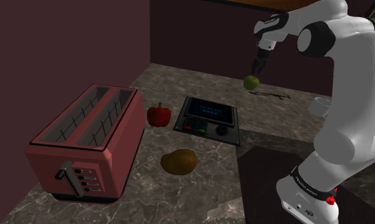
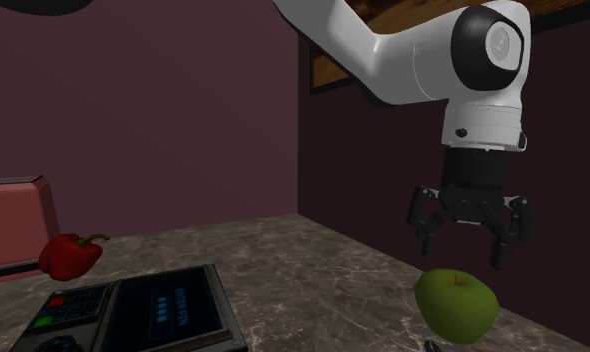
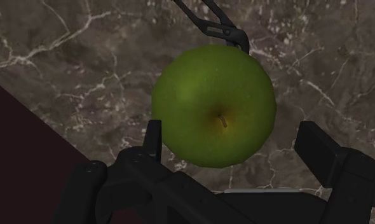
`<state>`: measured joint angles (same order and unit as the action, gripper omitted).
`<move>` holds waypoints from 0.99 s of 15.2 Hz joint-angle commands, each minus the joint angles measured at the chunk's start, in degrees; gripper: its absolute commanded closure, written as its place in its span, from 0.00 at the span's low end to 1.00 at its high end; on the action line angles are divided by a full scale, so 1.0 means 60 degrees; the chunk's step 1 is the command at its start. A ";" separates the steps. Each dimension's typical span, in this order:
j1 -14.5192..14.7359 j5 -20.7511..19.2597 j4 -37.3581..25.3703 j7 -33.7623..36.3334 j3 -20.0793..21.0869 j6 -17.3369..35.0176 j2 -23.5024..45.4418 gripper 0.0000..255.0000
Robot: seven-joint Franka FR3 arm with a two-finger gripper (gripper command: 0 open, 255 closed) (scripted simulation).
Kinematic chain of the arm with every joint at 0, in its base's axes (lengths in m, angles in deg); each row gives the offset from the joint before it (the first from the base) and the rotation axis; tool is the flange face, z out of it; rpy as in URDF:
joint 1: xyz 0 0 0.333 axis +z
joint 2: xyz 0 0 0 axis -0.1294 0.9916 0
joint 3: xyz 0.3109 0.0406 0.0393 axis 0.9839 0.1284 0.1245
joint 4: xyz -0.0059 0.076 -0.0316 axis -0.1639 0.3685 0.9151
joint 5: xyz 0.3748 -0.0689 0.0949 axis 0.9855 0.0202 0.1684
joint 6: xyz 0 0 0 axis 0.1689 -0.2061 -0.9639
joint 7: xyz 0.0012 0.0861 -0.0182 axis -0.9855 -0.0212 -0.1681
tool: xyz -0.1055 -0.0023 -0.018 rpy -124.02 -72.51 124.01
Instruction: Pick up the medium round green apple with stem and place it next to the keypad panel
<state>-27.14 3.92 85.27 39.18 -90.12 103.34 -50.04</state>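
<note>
Your gripper (image 2: 463, 255) hangs straight above the green apple (image 2: 456, 303), its two black fingers (image 2: 502, 243) spread wide and closed on nothing. In the second exterior view you can see the fingertips stop just over the apple's top, with no contact that you could call a hold. Through the wrist view the apple (image 3: 213, 105) sits stem-up between the fingers: the one finger (image 3: 153, 137) overlaps its edge in the picture and the other finger stands clear of it. The apple rests on the marbled counter (image 1: 142, 191) near the dark back wall, and in the shoulder view you find it (image 1: 251, 82) directly under the gripper (image 1: 260, 65). Just to the right of the apple in the shoulder view lies a thin dark utensil (image 1: 269, 94), close to it; you cannot tell whether the two touch. The keypad panel (image 1: 208, 118) lies flat on the counter, apart from the apple toward the shoulder view's lower left. A red bell pepper (image 1: 158, 115) stands just beside the panel's far side from the apple, a brown lumpy vegetable (image 1: 178, 161) lies nearer the shoulder camera, and a red toaster (image 1: 88, 143) stands at that view's left.
</note>
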 commanded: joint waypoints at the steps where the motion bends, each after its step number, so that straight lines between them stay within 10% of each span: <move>1: 0.0042 0.0008 0.0188 0.0007 0.0010 0.0185 -0.0006 0.00; 8: 0.0040 0.0009 0.0181 0.0006 0.0011 0.0181 -0.0002 0.00; 9: 0.0040 0.0009 0.0181 0.0006 0.0011 0.0181 -0.0002 1.00; 15: 0.0040 0.0009 0.0181 0.0006 0.0011 0.0181 -0.0002 1.00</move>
<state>-26.91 3.97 86.34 39.22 -90.06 104.43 -50.06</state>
